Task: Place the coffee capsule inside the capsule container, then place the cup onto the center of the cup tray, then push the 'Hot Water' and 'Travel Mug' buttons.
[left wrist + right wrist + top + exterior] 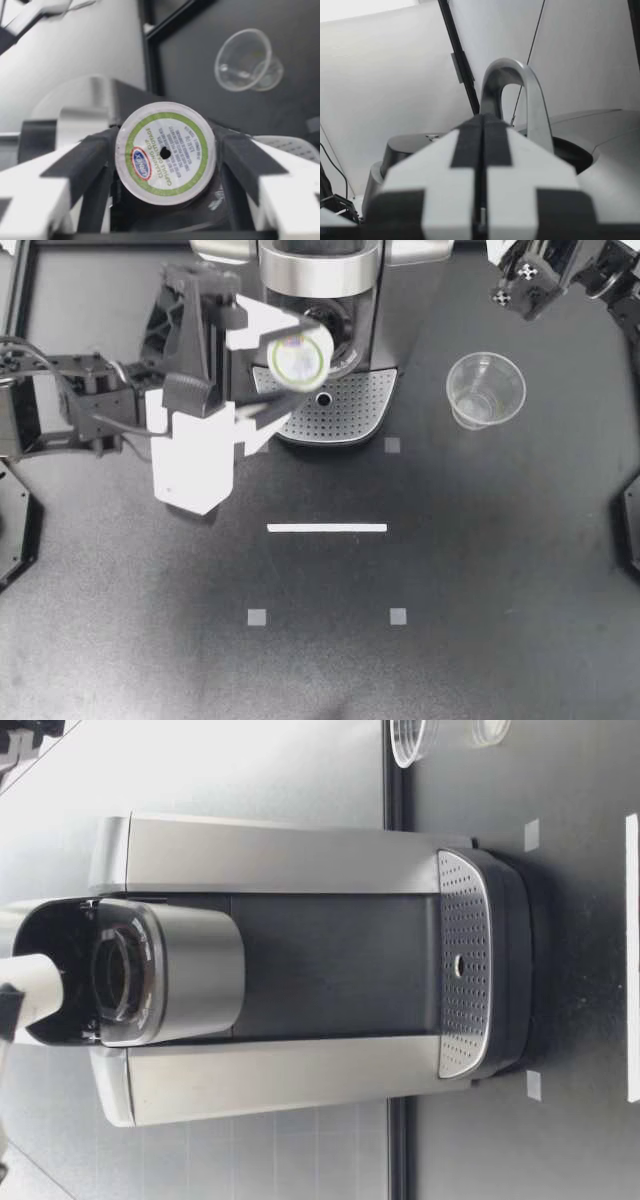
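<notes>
Holding the coffee capsule [299,358] foil-side up, left gripper [290,365] is clamped on it from two sides. The left wrist view shows both dark fingers [90,160] pressed against the capsule's rim [165,153]; the foil lid has a small hole at its middle. The capsule hangs in the air over the front of the coffee machine [320,280], just beside and partly over the open capsule container [338,325], not inside it. The low view shows the capsule's white body [35,982] just above the open container [120,975], whose lid is raised.

Below it, the perforated cup tray [340,405] at the machine's foot has nothing on it. The clear cup [485,390] stands upright on the bench [450,590], to the right of the machine and apart from the tray.

Right gripper [525,285] is up at the far right corner, well apart from the cup. Its fingers [450,165] are pressed together on nothing, with the machine's curved handle [512,95] ahead of them.

A white tape strip [327,528] lies on the bench in front of the machine.
</notes>
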Controlling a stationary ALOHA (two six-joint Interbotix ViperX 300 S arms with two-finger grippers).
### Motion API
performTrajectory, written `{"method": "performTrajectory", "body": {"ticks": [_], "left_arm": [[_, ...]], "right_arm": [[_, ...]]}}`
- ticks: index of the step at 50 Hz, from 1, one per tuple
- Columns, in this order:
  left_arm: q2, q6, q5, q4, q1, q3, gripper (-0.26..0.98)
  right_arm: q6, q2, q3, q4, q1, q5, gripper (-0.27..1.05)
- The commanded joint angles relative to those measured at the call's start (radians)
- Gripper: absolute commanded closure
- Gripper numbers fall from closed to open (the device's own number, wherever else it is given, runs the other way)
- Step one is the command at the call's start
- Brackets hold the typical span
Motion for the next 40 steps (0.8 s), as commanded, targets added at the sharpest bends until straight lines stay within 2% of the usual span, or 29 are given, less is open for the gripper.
{"method": "performTrajectory", "body": {"ticks": [1, 8, 19, 27, 40], "left_arm": [[-0.015, -0.029, -0.005, 0.034, 0.009, -0.008, 0.27], [-0.005, -0.057, -0.006, 0.055, 0.012, -0.002, 0.27], [0.017, -0.057, -0.011, 0.057, 0.018, -0.003, 0.27], [0.038, -0.058, -0.011, 0.057, 0.044, -0.002, 0.27], [0.058, -0.061, -0.017, 0.057, 0.061, -0.003, 0.27]], "right_arm": [[-0.002, -0.014, -0.011, -0.002, 0.005, -0.005, 0.71], [-0.003, -0.015, -0.009, -0.002, 0.003, -0.005, 0.71], [-0.003, -0.017, 0.003, -0.002, 0.003, -0.011, 0.71], [-0.003, -0.018, 0.008, -0.002, 0.005, -0.017, 0.71], [-0.005, -0.017, 0.012, -0.002, 0.005, -0.018, 0.71]]}}
